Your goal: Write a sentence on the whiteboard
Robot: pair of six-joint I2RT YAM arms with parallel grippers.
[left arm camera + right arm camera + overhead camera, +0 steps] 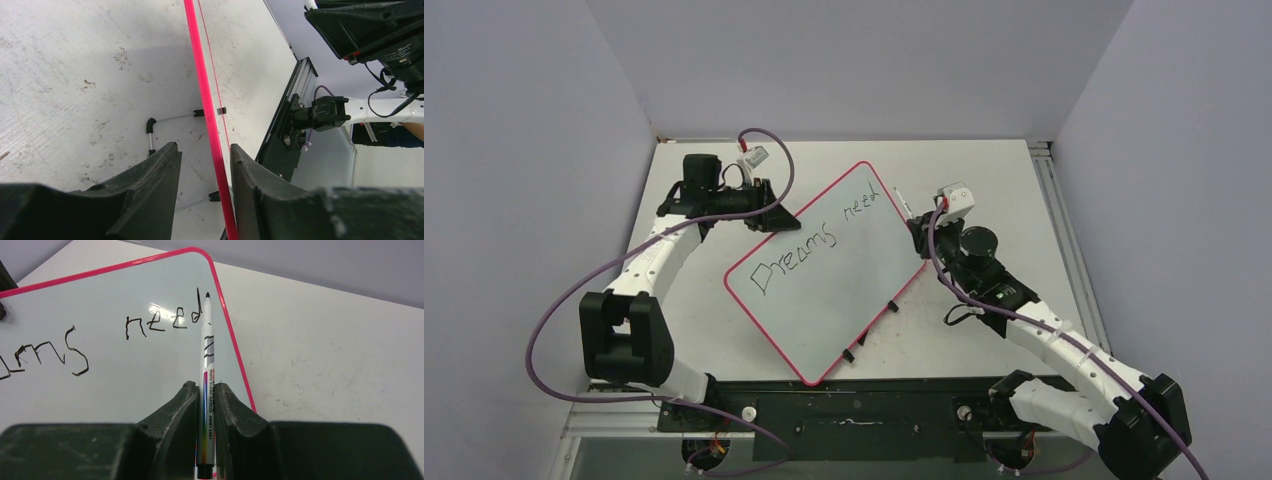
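Sentence (796, 257) half-written: right claw (205, 390) clamps whiteboard marker (206, 340), tip at 1 o'clock corner of whiteboard (824, 305); left claw (203, 150) part-open astride rim (200, 65); next word likely needs lower row.

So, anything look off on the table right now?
The whiteboard sits diagonal to the table. The writing has run out of room: "need" ends against the pink rim, where the tip of the marker in the right end effector sits. The left end effector straddles another edge. Nothing is spilled or broken.

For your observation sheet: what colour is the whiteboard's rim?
The whiteboard has a bright pink-red rim, clearest in the right wrist view.
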